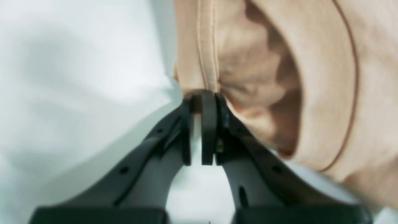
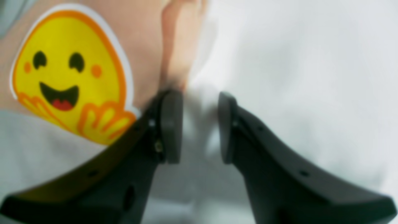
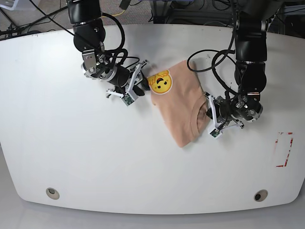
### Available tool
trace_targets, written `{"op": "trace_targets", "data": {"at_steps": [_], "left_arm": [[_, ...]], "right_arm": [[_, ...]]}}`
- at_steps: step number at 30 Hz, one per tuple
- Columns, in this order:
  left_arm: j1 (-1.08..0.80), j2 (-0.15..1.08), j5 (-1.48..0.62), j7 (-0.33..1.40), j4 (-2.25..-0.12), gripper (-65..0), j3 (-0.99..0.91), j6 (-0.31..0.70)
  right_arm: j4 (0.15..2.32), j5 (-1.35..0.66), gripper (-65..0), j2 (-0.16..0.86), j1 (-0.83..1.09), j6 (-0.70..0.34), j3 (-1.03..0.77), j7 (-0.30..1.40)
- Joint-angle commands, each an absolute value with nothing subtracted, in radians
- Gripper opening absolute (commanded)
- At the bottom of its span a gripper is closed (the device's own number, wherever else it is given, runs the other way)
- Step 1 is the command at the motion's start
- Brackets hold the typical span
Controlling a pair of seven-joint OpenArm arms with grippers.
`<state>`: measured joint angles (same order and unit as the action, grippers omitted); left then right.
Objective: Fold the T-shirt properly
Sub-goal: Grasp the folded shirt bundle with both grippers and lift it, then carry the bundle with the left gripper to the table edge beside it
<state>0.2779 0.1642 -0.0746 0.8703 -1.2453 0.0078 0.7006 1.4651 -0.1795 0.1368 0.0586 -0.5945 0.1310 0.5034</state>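
The peach T-shirt (image 3: 178, 112) lies bunched into a narrow folded shape at the middle of the white table (image 3: 71, 143), its yellow smiley print (image 3: 160, 84) facing up at its far-left corner. In the left wrist view my left gripper (image 1: 203, 95) is shut on the stitched hem of the T-shirt (image 1: 326, 77), at the shirt's right edge (image 3: 208, 110). My right gripper (image 2: 199, 95) stands open just off the shirt's corner beside the print (image 2: 68, 71). Its left finger (image 2: 171, 124) touches the cloth edge (image 2: 174, 40), and only bare table shows between its fingers.
Red tape marks (image 3: 284, 149) sit near the table's right edge. Two round fittings (image 3: 53, 193) (image 3: 260, 195) lie along the front edge. Cables (image 3: 43, 16) hang behind the back edge.
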Motion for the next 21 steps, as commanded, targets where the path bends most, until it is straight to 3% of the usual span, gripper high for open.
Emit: {"op": "trace_targets", "data": {"at_steps": [1, 9, 17, 19, 21], "left_arm": [[0.315, 0.171, -0.077, 0.871, -1.265, -62.6, 0.005, 0.698], [0.315, 0.189, -0.073, 0.877, -1.434, -62.6, -0.001, 0.698], [0.277, 0.220, -0.073, 0.997, -1.685, -62.5, -0.001, 0.698], [0.254, 0.217, -0.073, 1.018, -1.721, -60.6, -0.001, 0.698], [0.236, 0.182, -0.070, 1.040, -1.739, -52.8, -0.001, 0.698]], "right_arm": [[1.481, -0.176, -47.1, 0.099, 0.048, -0.599, 0.131, 0.539], [1.481, -0.176, -47.1, 0.058, 0.050, -0.595, 0.271, 0.558], [1.483, -0.176, -47.1, 0.056, 0.047, -0.595, 0.377, 0.558], [1.483, -0.176, -47.1, 0.059, 0.045, -0.595, 0.371, 0.558], [1.483, -0.180, -47.1, 0.061, 0.044, -0.595, 0.328, 0.558]]}}
